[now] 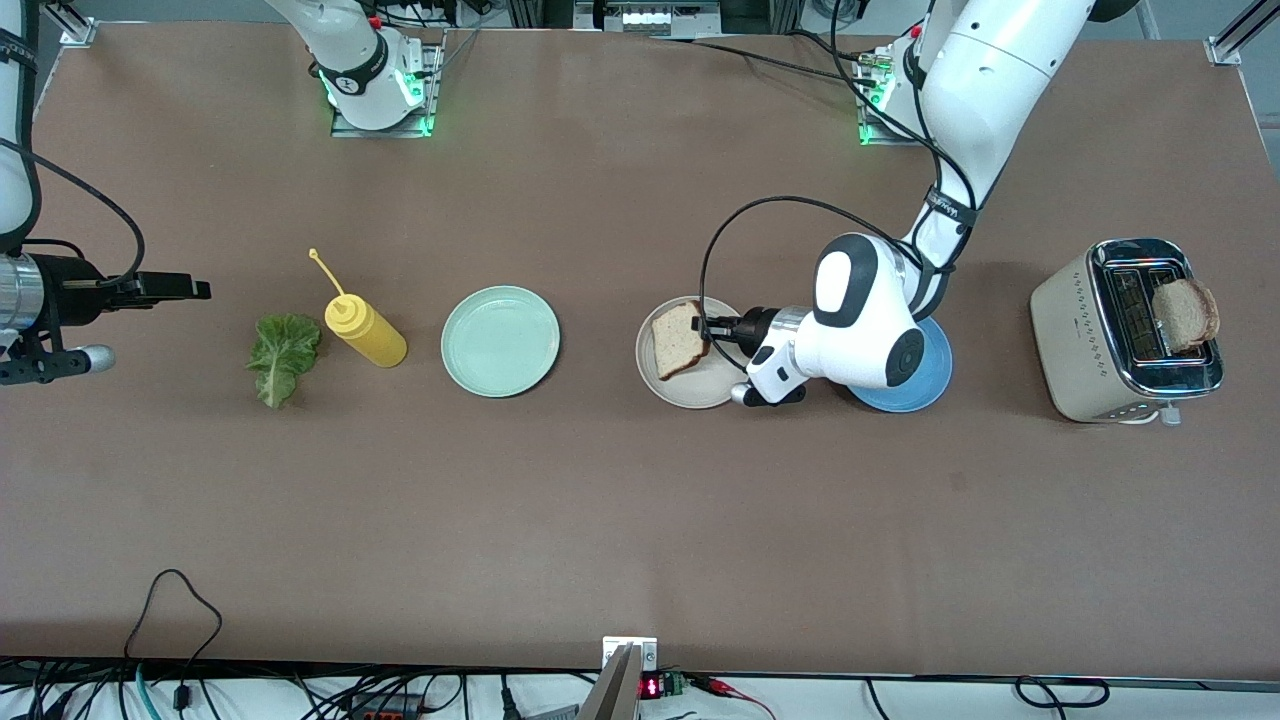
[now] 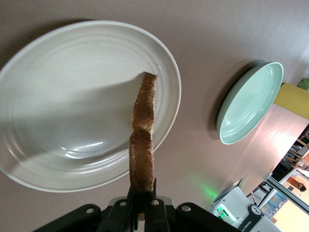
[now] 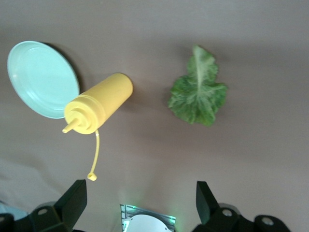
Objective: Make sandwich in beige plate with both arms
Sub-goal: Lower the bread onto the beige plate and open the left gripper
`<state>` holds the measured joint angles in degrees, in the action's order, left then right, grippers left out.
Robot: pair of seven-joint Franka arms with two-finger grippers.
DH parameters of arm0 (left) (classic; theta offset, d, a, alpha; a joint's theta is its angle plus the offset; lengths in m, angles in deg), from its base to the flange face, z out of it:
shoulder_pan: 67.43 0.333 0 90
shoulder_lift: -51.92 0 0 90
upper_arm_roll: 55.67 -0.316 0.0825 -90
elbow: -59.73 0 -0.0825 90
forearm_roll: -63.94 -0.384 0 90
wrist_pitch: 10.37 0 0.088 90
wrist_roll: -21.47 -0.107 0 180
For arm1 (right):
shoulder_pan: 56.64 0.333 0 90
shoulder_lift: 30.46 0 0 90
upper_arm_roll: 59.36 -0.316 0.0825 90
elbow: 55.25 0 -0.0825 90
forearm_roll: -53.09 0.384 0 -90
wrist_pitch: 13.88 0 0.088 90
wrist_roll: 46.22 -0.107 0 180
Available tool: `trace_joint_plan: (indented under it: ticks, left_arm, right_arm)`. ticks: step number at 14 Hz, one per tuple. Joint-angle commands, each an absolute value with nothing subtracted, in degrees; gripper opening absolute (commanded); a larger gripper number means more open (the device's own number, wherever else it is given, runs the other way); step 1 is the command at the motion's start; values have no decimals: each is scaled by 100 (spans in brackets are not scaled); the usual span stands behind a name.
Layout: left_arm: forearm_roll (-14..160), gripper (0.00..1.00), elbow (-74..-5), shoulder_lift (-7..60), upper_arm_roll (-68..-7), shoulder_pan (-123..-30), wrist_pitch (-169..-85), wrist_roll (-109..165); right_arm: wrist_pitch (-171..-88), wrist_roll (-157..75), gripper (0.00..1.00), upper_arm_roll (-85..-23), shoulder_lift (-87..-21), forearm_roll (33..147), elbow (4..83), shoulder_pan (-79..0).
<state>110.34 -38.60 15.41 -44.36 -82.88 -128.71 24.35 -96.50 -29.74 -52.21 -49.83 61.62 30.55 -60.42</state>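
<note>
- My left gripper [image 2: 141,205] pinches the bread slice [image 1: 680,338] by one edge, on end over the beige plate [image 1: 672,385]; released tilted, it could flop onto the rim.
- My right gripper [image 3: 140,203] waits spread open above the lettuce leaf [image 3: 198,93]; the mustard bottle [image 3: 99,103] nearby could get knocked.

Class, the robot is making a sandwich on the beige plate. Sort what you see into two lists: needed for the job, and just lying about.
Needed: bread slice held by left tool; beige plate; lettuce leaf; mustard bottle; second slice in toaster; open right tool.

Lying about: green plate; blue plate.
</note>
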Motion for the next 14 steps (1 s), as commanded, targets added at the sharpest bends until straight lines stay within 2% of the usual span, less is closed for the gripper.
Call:
trace_joint_plan:
  ticks: [1, 6, 7, 9, 14]
  left_arm:
    - [11158, 1, -3994, 1518, -4425, -8141, -12928, 2155]
    - [11105, 16, -4073, 1465, -4425, -7659, -12876, 1674]
    - [11105, 30, -4091, 1465, -4425, -7544, -12858, 1550]
    - [11114, 100, -4108, 1509, -4425, -7464, -12780, 1601]
    - [11122, 100, -4143, 1781, -4425, -7464, -12244, 1680]
  right_arm:
    - [-9703, -3154, 100, -5216, -4691, 5968, 3123, -6042]
    - [-9914, -3259, 100, -5233, -4365, 5792, 3563, -6130]
    - [-9922, -3268, 100, -5242, -4330, 5775, 3580, -6121]
    - [-9975, -3277, 100, -5251, -4286, 5644, 3589, -6112]
    - [-9967, -3972, 100, -5620, -4242, 5537, 3589, -6262]
